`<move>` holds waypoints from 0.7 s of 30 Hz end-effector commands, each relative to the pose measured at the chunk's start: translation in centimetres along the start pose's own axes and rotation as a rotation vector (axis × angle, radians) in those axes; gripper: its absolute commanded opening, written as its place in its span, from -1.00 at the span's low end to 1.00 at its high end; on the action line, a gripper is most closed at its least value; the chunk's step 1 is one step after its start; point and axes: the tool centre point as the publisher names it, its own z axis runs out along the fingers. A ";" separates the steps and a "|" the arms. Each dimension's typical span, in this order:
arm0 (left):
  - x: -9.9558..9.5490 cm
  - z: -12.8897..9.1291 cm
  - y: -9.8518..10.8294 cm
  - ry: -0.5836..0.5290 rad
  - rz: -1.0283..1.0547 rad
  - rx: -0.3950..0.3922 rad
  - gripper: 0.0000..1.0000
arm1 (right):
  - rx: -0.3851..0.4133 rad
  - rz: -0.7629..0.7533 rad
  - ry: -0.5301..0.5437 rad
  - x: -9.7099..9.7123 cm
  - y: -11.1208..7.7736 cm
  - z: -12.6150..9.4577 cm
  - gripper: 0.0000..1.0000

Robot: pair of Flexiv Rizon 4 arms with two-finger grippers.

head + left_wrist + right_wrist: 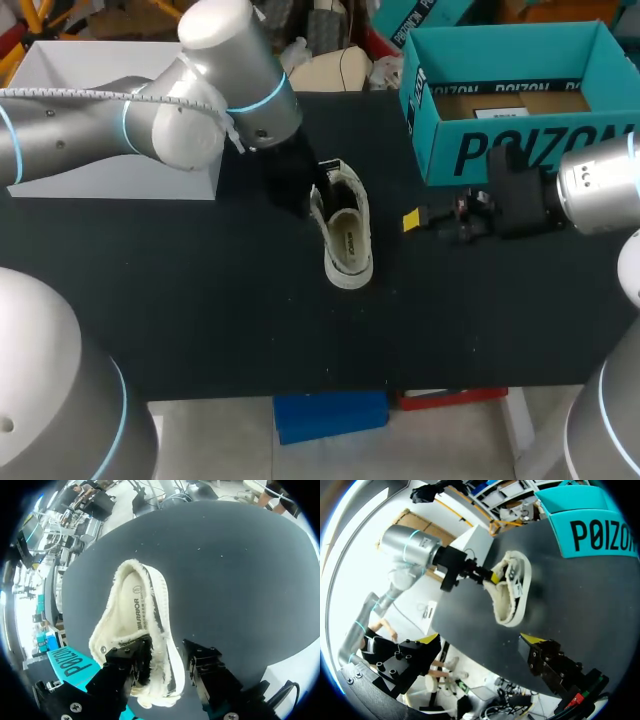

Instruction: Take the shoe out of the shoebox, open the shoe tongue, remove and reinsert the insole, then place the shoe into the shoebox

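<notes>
Shoe [348, 238] noted out of box [520, 150], on table [200, 290]. Left hand [165, 652] seen pinching the heel wall, inside and out. Right hand [480, 640] spread, empty. Tongue-opening judged in hand: tongue to be gripped next. The inside grip was shown only by left wrist view.

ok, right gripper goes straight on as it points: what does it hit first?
Likely the white shoe, dead ahead of the open right gripper across bare black table; depth is hard to judge.
</notes>
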 end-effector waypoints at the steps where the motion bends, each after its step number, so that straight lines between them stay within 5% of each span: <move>1: -0.7 1.2 0.4 0.055 -0.026 0.004 -0.11 | 0.001 0.000 -0.001 0.0 0.0 0.0 1.00; 13: -0.3 3.4 0.9 0.115 -0.049 -0.052 -0.44 | 0.001 0.000 -0.001 0.0 0.0 0.0 1.00; 16: -0.3 3.6 1.0 0.119 -0.063 -0.064 -1.00 | 0.001 0.000 -0.001 0.0 0.0 0.0 1.00; 21: -0.4 2.4 1.3 0.114 -0.073 -0.071 -1.00 | 0.001 0.000 -0.001 0.0 0.0 0.0 1.00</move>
